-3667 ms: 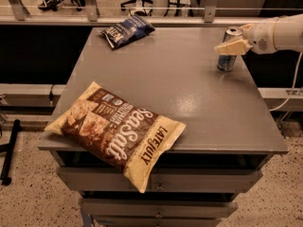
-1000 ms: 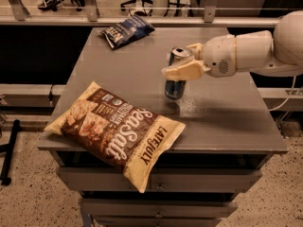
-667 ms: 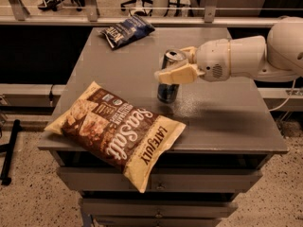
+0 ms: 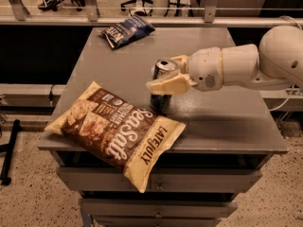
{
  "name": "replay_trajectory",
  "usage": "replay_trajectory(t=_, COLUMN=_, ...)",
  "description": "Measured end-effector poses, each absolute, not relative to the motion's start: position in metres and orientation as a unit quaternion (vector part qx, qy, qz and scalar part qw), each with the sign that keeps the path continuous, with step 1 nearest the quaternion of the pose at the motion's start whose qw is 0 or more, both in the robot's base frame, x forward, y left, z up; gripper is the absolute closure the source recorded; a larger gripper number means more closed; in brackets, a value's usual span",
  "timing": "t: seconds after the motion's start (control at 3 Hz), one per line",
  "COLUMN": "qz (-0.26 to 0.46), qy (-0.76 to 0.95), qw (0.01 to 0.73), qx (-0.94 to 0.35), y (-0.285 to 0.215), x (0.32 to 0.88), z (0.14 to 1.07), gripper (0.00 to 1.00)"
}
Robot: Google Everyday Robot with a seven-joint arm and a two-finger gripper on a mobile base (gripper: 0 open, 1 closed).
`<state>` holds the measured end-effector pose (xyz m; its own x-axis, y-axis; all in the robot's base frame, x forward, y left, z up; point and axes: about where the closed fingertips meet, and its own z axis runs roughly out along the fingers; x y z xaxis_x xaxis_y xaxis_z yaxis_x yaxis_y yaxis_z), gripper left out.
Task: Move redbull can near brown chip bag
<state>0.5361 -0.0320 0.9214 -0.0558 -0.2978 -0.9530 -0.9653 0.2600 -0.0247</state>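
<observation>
The redbull can point(image 4: 161, 100), slim with a silver top, stands upright near the middle of the grey table point(image 4: 227, 122), close to the upper right edge of the brown chip bag point(image 4: 116, 129). The bag lies flat at the table's front left, one corner hanging over the edge. My gripper point(image 4: 166, 77) reaches in from the right on a white arm point(image 4: 246, 65), its cream fingers point(image 4: 171, 85) opening around the upper part of the can. The near finger hides the can's middle.
A small dark blue chip bag point(image 4: 128, 30) lies at the table's back left. A rail and chair legs stand behind the table. Drawer fronts sit below the front edge. A black stand leg point(image 4: 8, 150) is on the floor at left.
My gripper has carried the can from the table's back right corner leftward and forward, to just beside the brown chip bag. The bags have not moved.
</observation>
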Motion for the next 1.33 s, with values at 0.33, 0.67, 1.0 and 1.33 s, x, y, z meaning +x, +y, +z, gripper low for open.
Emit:
replay_trajectory(t=0.33, qz=0.356, qy=0.631, qw=0.473, qx=-0.502, y=-0.0249, x=0.5242, z=0.9188, gripper=0.48)
replay_trajectory(t=0.67, qz=0.361, qy=0.629, qw=0.471, qx=-0.502, y=-0.0216, x=0.5201, z=0.9172, gripper=0.25)
replay_trajectory(t=1.0, qz=0.363, qy=0.629, qw=0.47, qx=-0.502, y=-0.0196, x=0.5153, z=0.9165, gripper=0.02)
replay_trajectory(t=1.33, qz=0.362, qy=0.63, qw=0.47, qx=-0.502, y=-0.0204, x=0.5145, z=0.9166, gripper=0.0)
